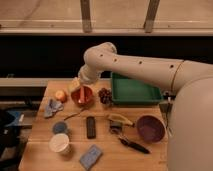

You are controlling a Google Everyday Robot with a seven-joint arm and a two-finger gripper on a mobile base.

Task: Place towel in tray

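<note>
Along the near edge of the wooden table point(116, 161), a flat blue-grey sponge point(90, 156) and a white cup point(60, 144) are noted, with a black-handled utensil point(132, 145) toward the right. A little farther in, a round blue-grey disc point(60, 128), a dark remote point(91, 127), a banana point(120, 120) and a purple bowl point(151, 128) are ranged across the middle. The towel point(53, 106) is found close to the left edge, crumpled on the wood, with nothing touching it. Beyond it, toward the far left corner, an orange-coloured fruit point(60, 95) and a red bowl point(82, 95) are set side by side, and dark grapes point(105, 95) lie just beside the bowl. The green tray point(134, 92) is placed at the far edge, right of centre, and nothing is seen in it. The gripper point(75, 86) is held at the end of the pale arm point(135, 65) over the far left part of the table, just above the red bowl's left rim, near the towel but apart from it. Its claw is taken to be released, and nothing is seen held. Progress is judged early: no grasp, no lift, no transfer. Left to be done: descent onto the towel, a pinch on its folds, carriage past the grapes to the tray, release inside.
</note>
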